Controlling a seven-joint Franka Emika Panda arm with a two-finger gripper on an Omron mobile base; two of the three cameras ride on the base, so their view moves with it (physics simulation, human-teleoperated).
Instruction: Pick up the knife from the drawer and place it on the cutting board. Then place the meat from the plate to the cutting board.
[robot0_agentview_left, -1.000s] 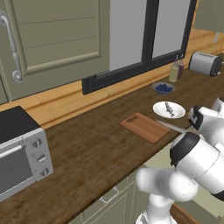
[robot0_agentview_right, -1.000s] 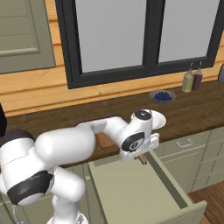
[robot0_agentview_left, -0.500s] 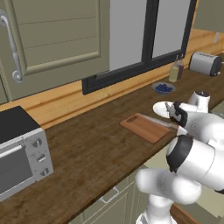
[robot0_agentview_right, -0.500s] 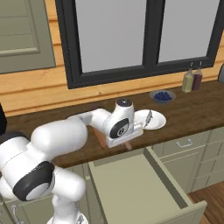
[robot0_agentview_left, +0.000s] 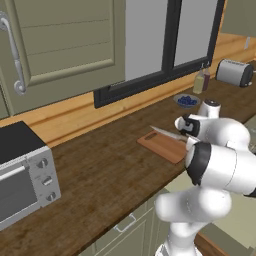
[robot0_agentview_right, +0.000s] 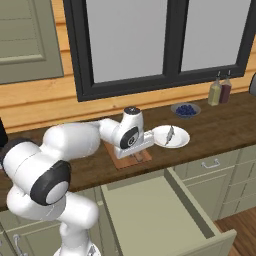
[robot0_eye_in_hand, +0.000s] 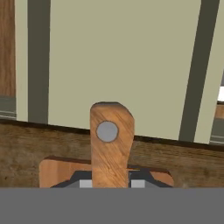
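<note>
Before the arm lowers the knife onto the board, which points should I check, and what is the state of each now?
1. Knife gripped: ok, the gripper has its jaws shut on the wooden handle.
2. Knife over the board: ok, the left base view shows the blade above it.
3. Board free of other things: ok where it shows, though the arm hides part of it.
4. Blade height above the board: cannot tell, it looks close.
5. Meat waiting on the plate: ok.
6. Drawer open: ok, it holds nothing that shows.
</note>
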